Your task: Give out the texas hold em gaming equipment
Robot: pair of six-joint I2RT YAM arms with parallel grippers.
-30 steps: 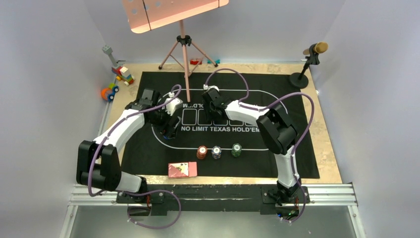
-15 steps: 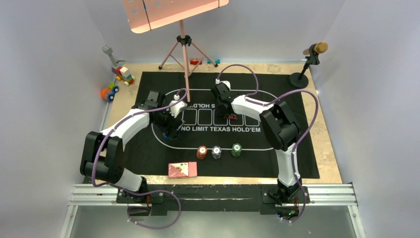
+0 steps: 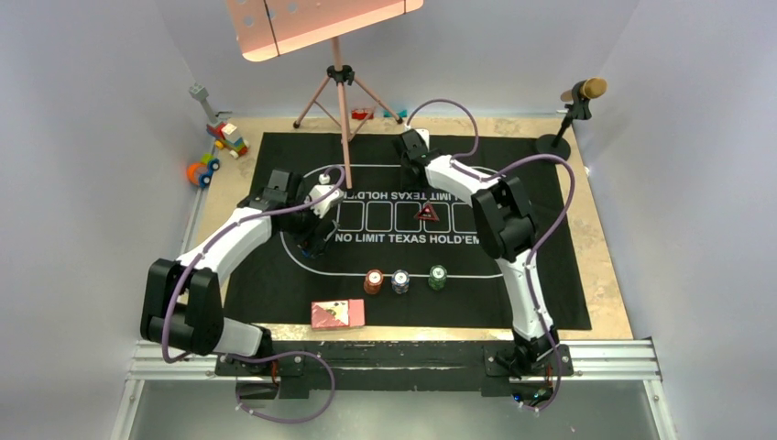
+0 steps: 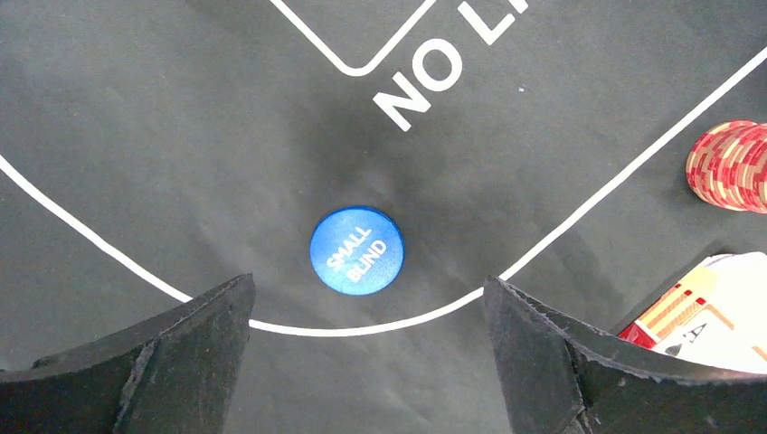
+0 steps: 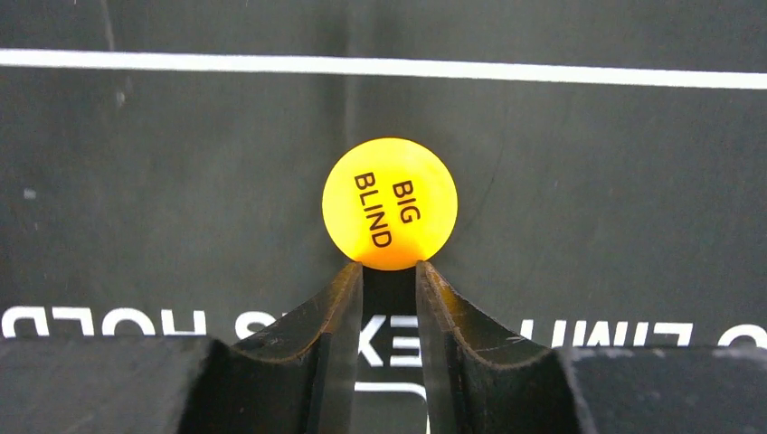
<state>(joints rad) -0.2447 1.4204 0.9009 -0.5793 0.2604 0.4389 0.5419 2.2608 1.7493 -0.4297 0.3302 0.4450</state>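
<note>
A blue SMALL BLIND disc [image 4: 356, 251] lies flat on the black mat [image 4: 181, 136]. My left gripper [image 4: 369, 278] hovers over it, open wide, touching nothing. An orange BIG BLIND disc [image 5: 390, 203] lies on the mat just past the tips of my right gripper [image 5: 389, 267]. Those jaws stand narrowly apart with only mat between them. In the top view the right gripper [image 3: 410, 147] reaches the mat's far side and the left gripper [image 3: 316, 238] is left of centre. Red [image 3: 373, 280], grey [image 3: 400, 281] and green [image 3: 438, 277] chip stacks and the card box [image 3: 337, 313] sit near the front.
A small red triangular piece [image 3: 427, 214] lies in the mat's printed boxes. A music stand's tripod [image 3: 344, 101] stands at the mat's far edge. A microphone [image 3: 582, 92] is at the back right. Toy blocks [image 3: 226, 137] lie at the back left.
My right arm has stretched toward the mat's far edge, uncovering the red triangular piece, and its jaws have narrowed. The left arm shifted slightly and stays open.
</note>
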